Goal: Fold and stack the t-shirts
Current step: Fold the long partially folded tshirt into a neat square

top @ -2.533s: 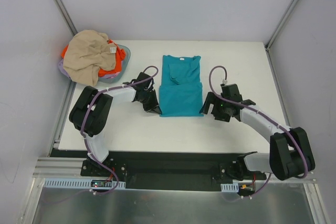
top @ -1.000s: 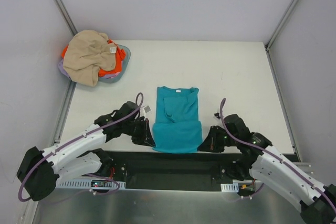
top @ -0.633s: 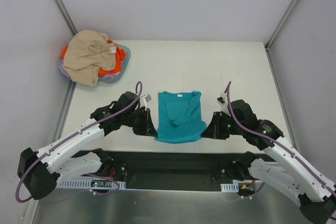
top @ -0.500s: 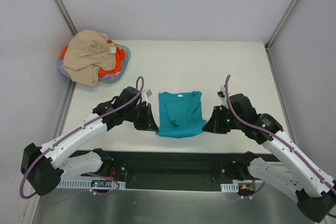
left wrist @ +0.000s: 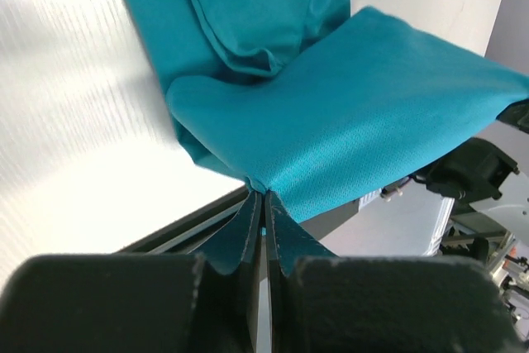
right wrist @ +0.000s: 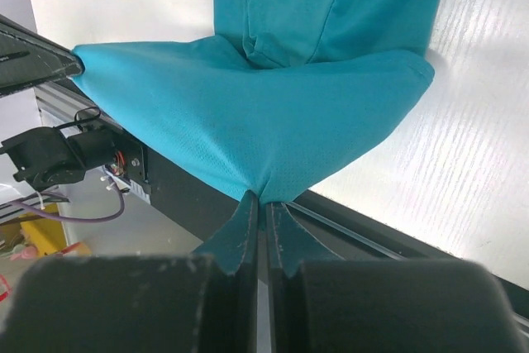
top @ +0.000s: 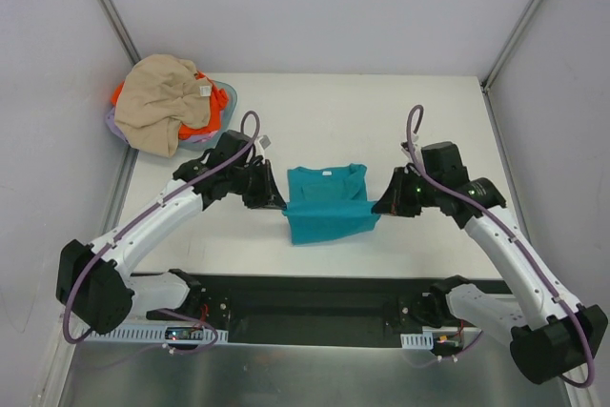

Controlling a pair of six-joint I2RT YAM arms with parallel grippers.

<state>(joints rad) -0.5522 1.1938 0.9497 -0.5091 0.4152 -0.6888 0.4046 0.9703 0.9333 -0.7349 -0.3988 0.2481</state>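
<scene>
A teal-blue t-shirt lies in the middle of the white table, its near hem lifted off the surface and folded back toward the collar. My left gripper is shut on the hem's left corner. My right gripper is shut on the right corner. The cloth hangs stretched between the two grippers above the shirt's upper half. A beige t-shirt is heaped over a bright orange t-shirt at the far left corner.
A bluish-lavender basket holds the beige and orange heap at the table's far left. The black rail with the arm bases runs along the near edge. Grey walls enclose the table on three sides.
Both grippers have carried the teal shirt's near hem up and away from the near edge, folding it back over the shirt. The shirt looks shorter from above now.
</scene>
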